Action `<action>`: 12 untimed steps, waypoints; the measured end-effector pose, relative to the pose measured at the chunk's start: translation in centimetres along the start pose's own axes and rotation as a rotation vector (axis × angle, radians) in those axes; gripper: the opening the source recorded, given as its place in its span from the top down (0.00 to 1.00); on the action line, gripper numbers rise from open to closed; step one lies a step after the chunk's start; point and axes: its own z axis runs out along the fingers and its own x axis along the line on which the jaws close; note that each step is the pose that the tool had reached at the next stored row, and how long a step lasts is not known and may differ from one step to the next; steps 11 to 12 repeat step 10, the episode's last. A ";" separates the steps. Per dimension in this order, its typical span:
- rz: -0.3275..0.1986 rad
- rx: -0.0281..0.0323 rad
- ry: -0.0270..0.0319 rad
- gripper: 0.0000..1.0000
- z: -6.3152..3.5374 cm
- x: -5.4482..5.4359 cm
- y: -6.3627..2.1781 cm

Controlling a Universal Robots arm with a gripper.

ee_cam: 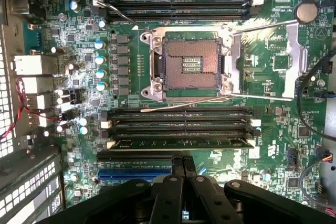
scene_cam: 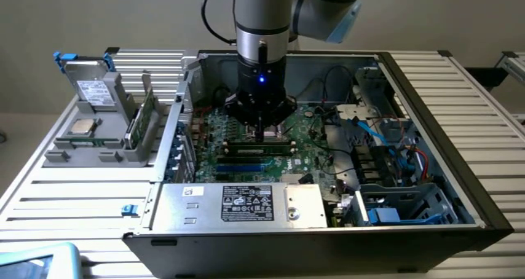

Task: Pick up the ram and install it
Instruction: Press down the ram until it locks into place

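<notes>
Ram (ee_cam: pixel 181 143) seated in slot just beside tool (ee_cam: pixel 183 167) (shut)

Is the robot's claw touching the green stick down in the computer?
Cannot tell. In the exterior view the end effector stands right over the ram in its slot, but no contact or gap shows plainly.

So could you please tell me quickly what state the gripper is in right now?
Gripper: shut, fingers pressed together with nothing between them, over the long green RAM stick seated in the motherboard slot.
</notes>
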 end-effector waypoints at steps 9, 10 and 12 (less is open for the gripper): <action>0.017 0.0073 -0.0055 0.89 0.00 0.0 0.00; 0.017 0.0073 -0.0055 0.89 0.00 0.0 0.00; 0.017 0.0073 -0.0055 0.89 0.00 0.0 0.00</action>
